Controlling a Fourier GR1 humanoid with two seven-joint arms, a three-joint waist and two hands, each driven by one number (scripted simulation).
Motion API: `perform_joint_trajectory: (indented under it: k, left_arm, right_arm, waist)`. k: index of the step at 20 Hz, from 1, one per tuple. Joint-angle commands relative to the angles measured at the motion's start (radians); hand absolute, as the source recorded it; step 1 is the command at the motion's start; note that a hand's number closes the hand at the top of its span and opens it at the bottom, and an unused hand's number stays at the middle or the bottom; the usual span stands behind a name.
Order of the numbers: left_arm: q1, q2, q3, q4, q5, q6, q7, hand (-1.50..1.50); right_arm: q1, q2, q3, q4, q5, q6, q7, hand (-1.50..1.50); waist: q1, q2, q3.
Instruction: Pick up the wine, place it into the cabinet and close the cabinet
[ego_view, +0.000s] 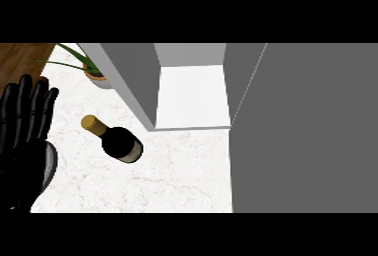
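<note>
Wine bottle (117, 140) stands untouched on the marble counter (177, 175), just left of the open cabinet (192, 95). Left hand (26, 115) rests at the left edge, fingers straight, empty. You should grasp the bottle's body, keeping it upright.

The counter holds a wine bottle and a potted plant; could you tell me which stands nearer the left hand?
The wine bottle, gold-capped, right of the left hand; the potted plant sits farther back.

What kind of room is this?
Probably a kitchen: a white marble counter, an open grey cabinet standing on it, and a dark wine bottle with a gold cap beside a small potted green plant.
</note>
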Motion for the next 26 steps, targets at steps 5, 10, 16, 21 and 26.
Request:
perform_joint_trajectory:
  k: [5, 10, 16, 21, 26]
  left_arm:
    - [-0.108, -0.094, -0.201, 0.073, -0.211, 0.097, 0.074, -1.5]
    - [-0.003, -0.096, -0.39, 0.066, 0.046, 0.277, 0.109, -1.5]
    - [-0.092, -0.096, -0.55, 0.061, -0.03, 0.473, 0.188, -1.5]
    - [-0.169, -0.097, -0.587, 0.045, -0.074, 0.559, 0.258, -1.5]
    - [-0.175, -0.097, -0.568, -0.051, -0.135, 0.554, 0.372, -1.5]
  right_arm:
    - [0.132, -0.011, 0.04, -0.152, -0.043, 0.075, 0.026, -1.5]
    - [0.174, -0.05, 0.154, -0.135, -0.134, 0.198, 0.108, -1.5]
    - [0.166, -0.044, 0.201, -0.356, -0.119, 0.133, 0.321, -1.5]
    - [0.078, -0.05, 0.133, -0.335, -0.169, 0.127, 0.395, -1.5]
    - [0.006, -0.003, 0.23, -0.345, -0.064, 0.063, 0.465, -1.5]
  waist:
    - [0.019, -0.014, -0.017]
    - [0.017, -0.014, -0.018]
    - [0.023, -0.015, -0.018]
    - [0.028, -0.013, -0.018]
    - [0.033, -0.014, -0.018]
